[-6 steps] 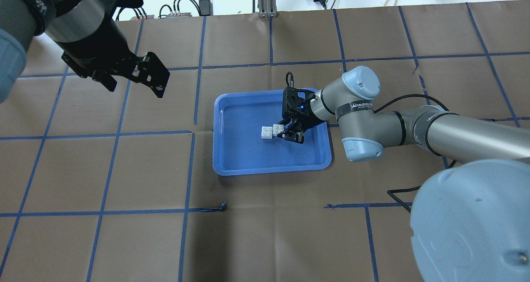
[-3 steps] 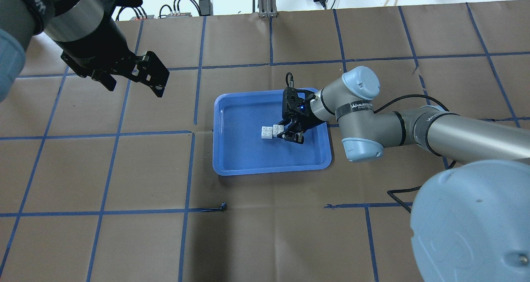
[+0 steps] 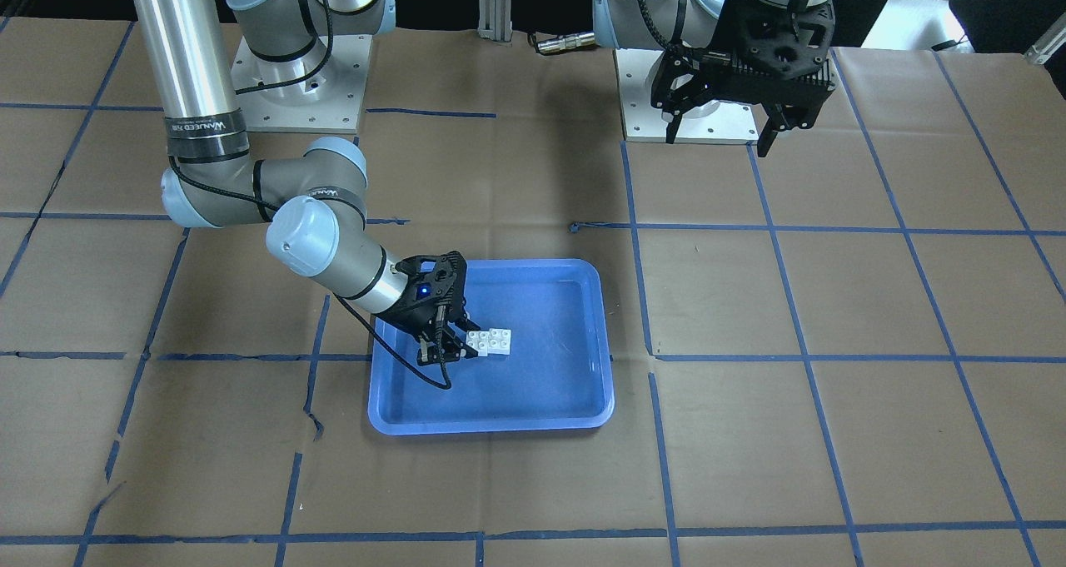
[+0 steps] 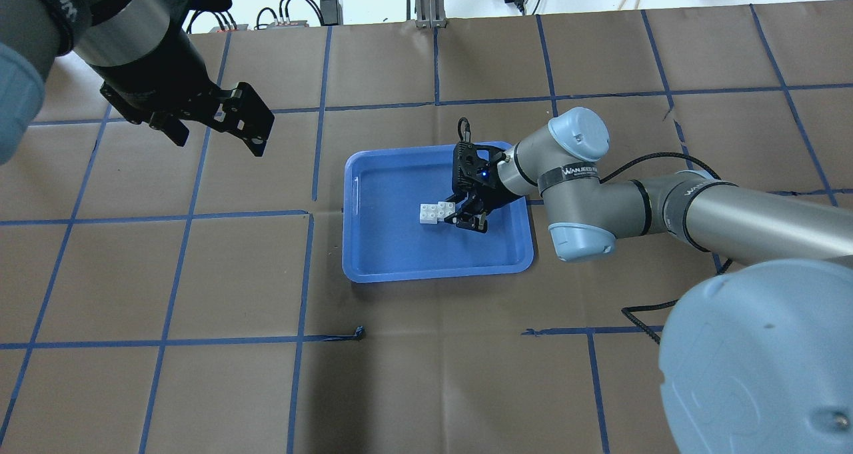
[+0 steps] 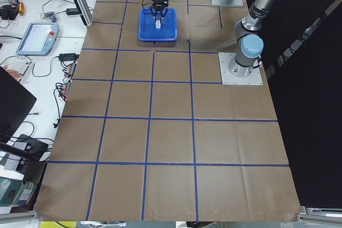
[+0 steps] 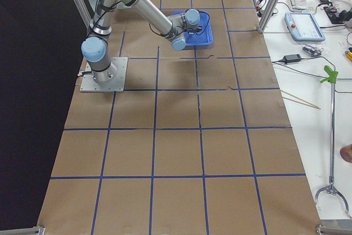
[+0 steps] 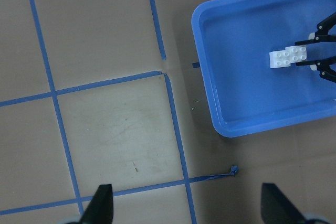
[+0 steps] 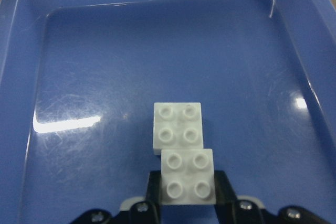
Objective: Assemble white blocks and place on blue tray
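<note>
As right claw (image 4: 456,214) grips white blocks (image 4: 436,211), tray (image 4: 400,247) below.

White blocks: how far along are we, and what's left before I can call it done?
Done: both white blocks are inside the blue tray, touching each other. In hand: the right gripper clasps the nearer block; I cannot tell whether the two are clicked together. Left: confirm the join, then release and withdraw. The left gripper hangs open, away from the tray.
</note>
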Controlling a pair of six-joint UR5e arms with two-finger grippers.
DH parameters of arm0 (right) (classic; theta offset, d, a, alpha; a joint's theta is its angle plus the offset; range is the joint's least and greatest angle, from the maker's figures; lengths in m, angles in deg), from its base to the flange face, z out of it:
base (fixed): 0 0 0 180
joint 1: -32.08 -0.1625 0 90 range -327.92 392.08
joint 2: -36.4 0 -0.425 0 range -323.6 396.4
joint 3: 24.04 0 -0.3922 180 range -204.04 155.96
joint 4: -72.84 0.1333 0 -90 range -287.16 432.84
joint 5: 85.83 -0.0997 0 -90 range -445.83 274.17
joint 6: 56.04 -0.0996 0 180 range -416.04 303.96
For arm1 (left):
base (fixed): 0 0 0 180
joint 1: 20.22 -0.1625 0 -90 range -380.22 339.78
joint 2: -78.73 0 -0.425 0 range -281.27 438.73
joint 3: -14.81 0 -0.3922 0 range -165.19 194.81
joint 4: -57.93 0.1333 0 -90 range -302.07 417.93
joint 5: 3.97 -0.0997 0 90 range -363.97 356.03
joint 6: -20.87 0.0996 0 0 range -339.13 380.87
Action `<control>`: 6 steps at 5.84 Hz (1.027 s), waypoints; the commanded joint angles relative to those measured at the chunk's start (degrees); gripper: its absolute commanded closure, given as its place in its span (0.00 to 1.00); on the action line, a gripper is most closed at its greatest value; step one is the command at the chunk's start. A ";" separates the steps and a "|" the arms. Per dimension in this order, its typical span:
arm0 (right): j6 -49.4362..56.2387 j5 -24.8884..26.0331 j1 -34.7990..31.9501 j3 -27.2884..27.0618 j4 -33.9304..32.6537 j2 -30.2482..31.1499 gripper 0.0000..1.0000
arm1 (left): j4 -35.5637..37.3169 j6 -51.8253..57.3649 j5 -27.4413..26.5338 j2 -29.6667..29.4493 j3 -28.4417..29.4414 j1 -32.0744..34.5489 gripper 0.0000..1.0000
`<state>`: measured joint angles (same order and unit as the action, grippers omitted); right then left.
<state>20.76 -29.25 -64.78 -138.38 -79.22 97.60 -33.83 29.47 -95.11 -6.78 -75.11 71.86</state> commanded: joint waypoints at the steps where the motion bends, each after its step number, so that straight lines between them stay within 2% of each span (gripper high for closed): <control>1: -0.06 0.02 -0.08 0.00 0.00 -0.03 0.57 | 0.00 -0.07 -0.08 -0.01 0.01 -0.05 0.01; 2: -0.06 0.02 -0.08 0.00 0.00 -0.03 0.47 | 0.00 0.01 0.00 -0.01 0.01 0.03 0.01; 3: -0.06 0.02 -0.08 0.00 0.00 -0.03 0.46 | 0.00 0.02 0.00 -0.01 0.01 -0.05 0.01; 4: -0.24 -0.07 -0.08 0.00 0.00 0.06 0.14 | 0.00 0.02 0.09 -0.01 0.10 -0.06 0.01; 5: -0.85 0.19 -0.08 0.26 0.00 0.50 0.00 | 0.00 0.02 0.09 -0.01 0.10 0.03 0.01; 6: -4.25 0.81 -0.08 1.13 0.44 1.20 0.00 | 0.00 0.02 0.09 -0.01 0.10 0.03 0.01</control>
<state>18.94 -28.91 -64.86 -137.89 -79.07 98.22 -33.83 29.48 -95.03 -6.79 -75.02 71.86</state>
